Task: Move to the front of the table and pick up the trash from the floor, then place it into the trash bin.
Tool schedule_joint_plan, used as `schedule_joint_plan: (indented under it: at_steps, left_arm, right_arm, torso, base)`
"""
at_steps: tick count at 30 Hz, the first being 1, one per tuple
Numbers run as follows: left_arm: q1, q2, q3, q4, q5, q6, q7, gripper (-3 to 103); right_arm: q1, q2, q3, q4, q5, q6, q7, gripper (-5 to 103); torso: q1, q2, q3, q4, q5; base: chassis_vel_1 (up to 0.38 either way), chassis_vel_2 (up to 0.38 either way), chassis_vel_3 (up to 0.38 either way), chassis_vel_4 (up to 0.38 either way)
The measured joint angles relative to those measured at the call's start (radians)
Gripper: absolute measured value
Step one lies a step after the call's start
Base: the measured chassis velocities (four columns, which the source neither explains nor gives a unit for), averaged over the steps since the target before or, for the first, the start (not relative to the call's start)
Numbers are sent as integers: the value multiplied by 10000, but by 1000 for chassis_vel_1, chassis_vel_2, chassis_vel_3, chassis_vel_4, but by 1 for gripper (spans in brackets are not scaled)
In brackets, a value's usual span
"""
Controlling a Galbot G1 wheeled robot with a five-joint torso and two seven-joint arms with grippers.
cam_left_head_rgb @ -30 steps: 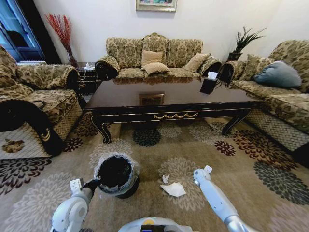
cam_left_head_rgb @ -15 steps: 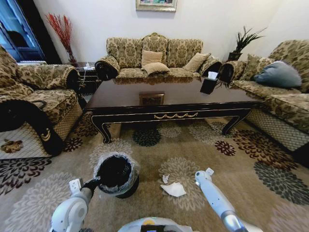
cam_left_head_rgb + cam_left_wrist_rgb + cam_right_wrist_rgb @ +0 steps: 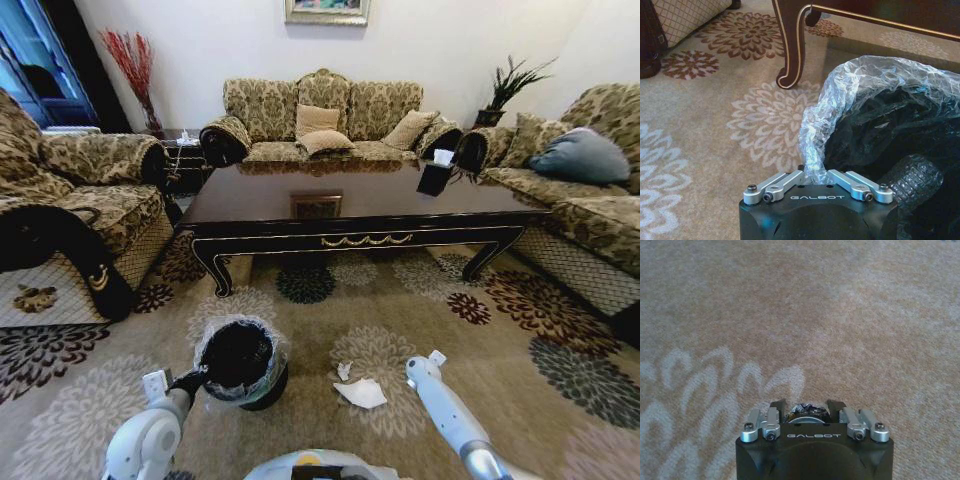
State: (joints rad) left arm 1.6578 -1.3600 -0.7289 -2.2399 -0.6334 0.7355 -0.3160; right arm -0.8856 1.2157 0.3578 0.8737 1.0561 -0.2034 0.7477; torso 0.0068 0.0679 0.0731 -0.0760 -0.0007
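Two arms: both reach forward low over the carpet (image 3: 520, 400), one for the bin, one for the litter.
Left gripper (image 3: 816, 176): its fingers look clenched on the plastic liner at the near rim of the trash bin (image 3: 240, 362), seemingly to hold the bin steady and its mouth open beside the litter.
Right gripper (image 3: 436, 358): hangs over bare carpet; its fingers are partly apart.
Trash (image 3: 361, 392): a crumpled white sheet lies on the floor between the bin and the right gripper, a smaller scrap just beyond it; both sit off to that gripper's left, not under its fingers and not touching them.
Task stage: nothing lifted yet, judging by the paper flat on the carpet.
Table (image 3: 365, 239): well beyond, its tabletop facing the robot squarely.
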Motion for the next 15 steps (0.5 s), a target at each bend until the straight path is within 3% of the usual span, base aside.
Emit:
schedule_joint_plan:
  at_steps: [4,11,13,15]
  left_arm:
    - [49,-2,-5,-10,8,0,-1,2]
    - [107,1,-24,-65,13,0,-2,2]
    - [108,1,-23,-65,13,0,-2,2]
    - [109,0,-18,-64,14,0,-5,2]
  right_arm:
    - [-69,23,-8,84,-147,1,39,41]
    - [-253,-100,-57,302,-368,-69,89,73]
    - [-271,-115,-56,329,-371,-81,93,73]
    - [-375,-179,-56,495,-374,-136,123,84]
  torso:
    - [0,0,1,0,3]
    - [0,-1,3,0,11]
    - [0,-1,4,0,11]
    - [0,-2,4,2,12]
  base:
    - [0,0,0,0]
    - [0,0,0,0]
    - [0,0,0,0]
    - [0,0,0,0]
